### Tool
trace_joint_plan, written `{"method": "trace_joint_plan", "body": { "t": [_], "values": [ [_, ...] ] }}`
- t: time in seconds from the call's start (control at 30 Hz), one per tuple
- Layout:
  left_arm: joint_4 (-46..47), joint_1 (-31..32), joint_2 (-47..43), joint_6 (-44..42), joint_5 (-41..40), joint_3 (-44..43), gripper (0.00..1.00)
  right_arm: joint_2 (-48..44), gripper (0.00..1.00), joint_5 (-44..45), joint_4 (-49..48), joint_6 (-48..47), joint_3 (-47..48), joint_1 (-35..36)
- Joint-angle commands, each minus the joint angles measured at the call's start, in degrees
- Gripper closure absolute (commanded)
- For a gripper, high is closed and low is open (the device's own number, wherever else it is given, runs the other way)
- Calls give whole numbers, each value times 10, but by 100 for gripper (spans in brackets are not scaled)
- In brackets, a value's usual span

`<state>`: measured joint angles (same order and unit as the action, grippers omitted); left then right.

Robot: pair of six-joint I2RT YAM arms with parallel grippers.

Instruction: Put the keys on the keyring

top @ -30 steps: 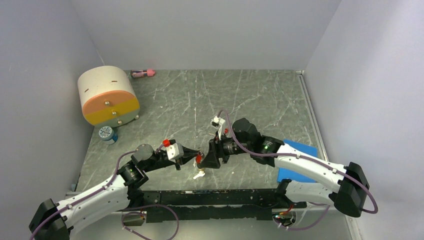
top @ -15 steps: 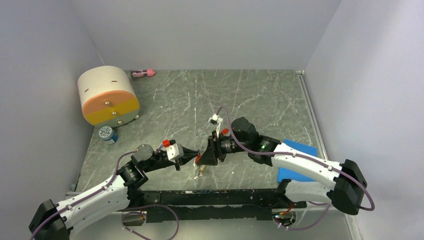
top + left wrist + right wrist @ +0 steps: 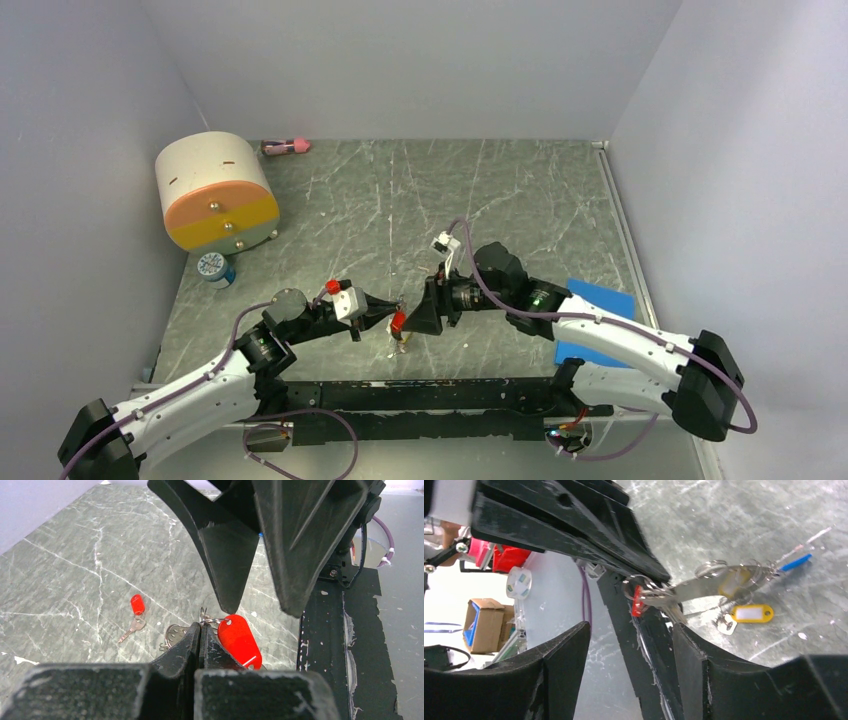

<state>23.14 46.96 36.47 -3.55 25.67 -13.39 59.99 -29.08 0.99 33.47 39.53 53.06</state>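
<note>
Left tool (image 3: 200, 628) stays clenched on the keyring (image 3: 173, 633) | right tool (image 3: 420, 316), jaws apart, backs off rightward | I judge one red-headed key (image 3: 136, 611) unthreaded, lying on counter (image 3: 60, 580).

Light was even and diffuse, leaving faint shadows on the bench (image 3: 520, 190). The right wrist view's left edge was overexposed.
</note>
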Motion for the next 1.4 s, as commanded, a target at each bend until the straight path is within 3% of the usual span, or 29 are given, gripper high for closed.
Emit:
{"method": "trace_joint_plan", "body": {
  "t": [0.0, 0.17, 0.4, 0.67, 1.0, 1.2, 1.37],
  "values": [
    [21, 2, -5, 7, 10, -7, 98, 7, 33, -18, -65, 13, -23, -15],
    [14, 2, -7, 7, 10, -9, 97, 32, 27, -77, -158, 25, -52, -28],
    [9, 2, -13, 7, 9, -9, 97, 67, 27, -111, -244, 46, -62, -29],
    [8, 2, -16, 6, 8, -8, 97, 54, 33, -113, -259, 56, -67, -28],
    [10, 2, -13, 5, 3, -8, 97, 9, 59, -126, -255, 78, -61, -27],
    [13, 2, -13, 6, 2, -5, 97, 47, 56, -160, -252, 69, -24, -7],
    [8, 2, -17, 6, 3, -6, 97, 51, 49, -129, -187, 21, 5, 10]
  ]
}}
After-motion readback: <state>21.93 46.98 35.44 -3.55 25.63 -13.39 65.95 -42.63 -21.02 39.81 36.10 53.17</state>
